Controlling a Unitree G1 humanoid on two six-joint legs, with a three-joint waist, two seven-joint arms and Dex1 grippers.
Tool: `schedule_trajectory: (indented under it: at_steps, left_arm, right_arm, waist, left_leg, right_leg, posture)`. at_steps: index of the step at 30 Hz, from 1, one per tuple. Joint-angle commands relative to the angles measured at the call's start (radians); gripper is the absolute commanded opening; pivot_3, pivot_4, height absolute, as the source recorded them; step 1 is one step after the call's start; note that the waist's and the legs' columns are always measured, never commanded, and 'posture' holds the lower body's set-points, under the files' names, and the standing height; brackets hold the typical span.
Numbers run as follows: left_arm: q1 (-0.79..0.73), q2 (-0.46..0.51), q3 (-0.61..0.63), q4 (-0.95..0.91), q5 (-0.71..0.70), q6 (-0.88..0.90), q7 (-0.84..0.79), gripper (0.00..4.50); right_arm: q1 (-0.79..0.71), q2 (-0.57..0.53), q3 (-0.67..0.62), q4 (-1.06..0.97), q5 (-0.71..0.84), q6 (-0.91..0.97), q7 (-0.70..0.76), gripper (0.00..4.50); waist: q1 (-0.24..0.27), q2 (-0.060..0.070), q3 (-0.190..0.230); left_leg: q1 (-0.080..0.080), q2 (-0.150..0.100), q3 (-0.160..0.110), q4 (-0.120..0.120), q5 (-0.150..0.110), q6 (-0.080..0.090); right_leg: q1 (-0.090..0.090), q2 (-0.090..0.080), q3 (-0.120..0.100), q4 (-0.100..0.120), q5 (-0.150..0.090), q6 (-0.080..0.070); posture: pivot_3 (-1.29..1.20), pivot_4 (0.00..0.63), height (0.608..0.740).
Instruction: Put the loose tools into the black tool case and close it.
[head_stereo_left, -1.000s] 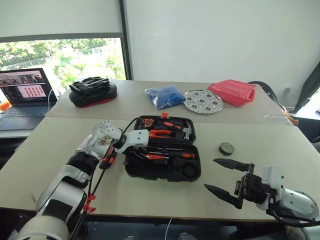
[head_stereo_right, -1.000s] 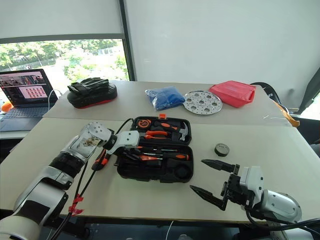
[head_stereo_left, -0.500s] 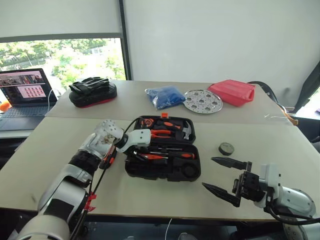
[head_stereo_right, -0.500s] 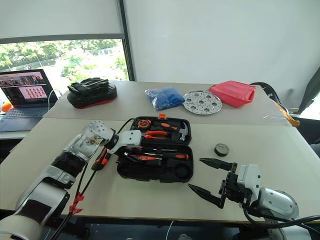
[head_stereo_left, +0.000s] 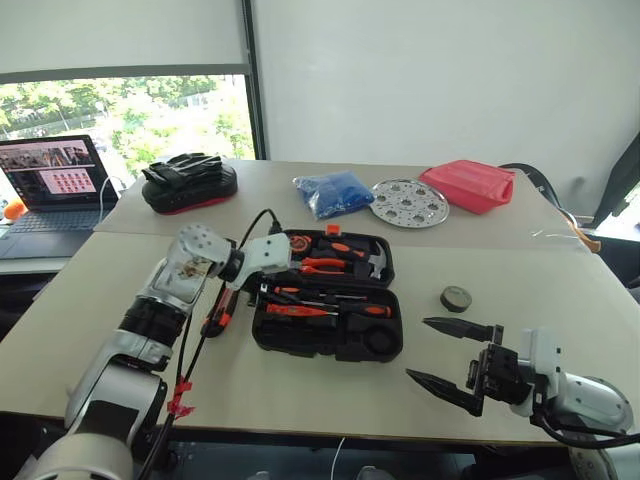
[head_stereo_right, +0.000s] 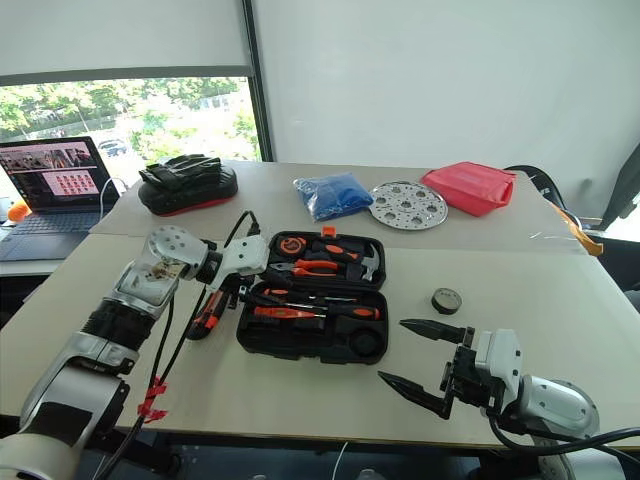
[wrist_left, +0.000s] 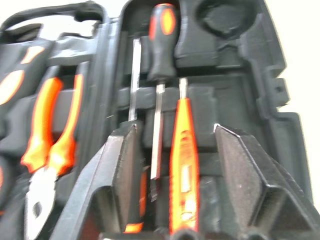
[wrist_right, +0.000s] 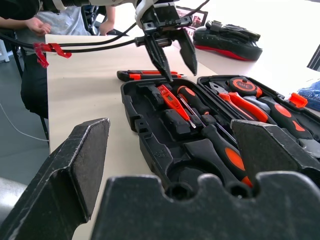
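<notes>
Hovering left hand (wrist_right: 167, 47), parted, above tool case (head_stereo_left: 325, 305).

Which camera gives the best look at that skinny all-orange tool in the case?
The left wrist view: the orange tester lies in its slot between the left gripper fingers. The right wrist view shows it smaller; in the eye views it's a thin streak.

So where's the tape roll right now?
The tape roll lies loose on the table in the head views, on the robot's right of the open tool case, just beyond the open right gripper.
</notes>
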Motion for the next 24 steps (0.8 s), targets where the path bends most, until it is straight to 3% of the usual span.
schedule_trajectory:
  at_steps: [1,3,24]
  left_arm:
    - [0.015,-0.009,0.007,0.036,0.001,-0.037,0.017,0.31]
    - [0.017,-0.02,0.01,0.052,0.003,-0.038,0.035,0.07]
    - [0.072,-0.059,-0.061,0.095,0.086,-0.03,0.094,0.07]
  right_arm:
    - [-0.015,-0.003,-0.009,-0.013,0.017,-0.002,0.002,4.5]
    - [-0.013,-0.008,-0.015,-0.012,0.02,-0.001,0.007,4.5]
    - [-0.01,-0.021,-0.023,-0.025,0.029,0.018,-0.008,4.5]
  waist:
    - [0.001,0.0,0.0]
    - [0.004,0.0,0.0]
    - [0.007,0.0,0.0]
  left_leg:
    - [0.0,0.0,0.0,0.0,0.0,0.0]
    - [0.0,0.0,0.0,0.0,0.0,0.0]
    - [0.001,0.0,0.0,0.0,0.0,0.0]
  right_leg:
    - [0.0,0.0,0.0,0.0,0.0,0.0]
    - [0.0,0.0,0.0,0.0,0.0,0.0]
    - [0.002,0.0,0.0,0.0,0.0,0.0]
  posture:
    - [0.0,0.15,0.74]
    - [0.0,0.15,0.74]
    - [0.0,0.15,0.74]
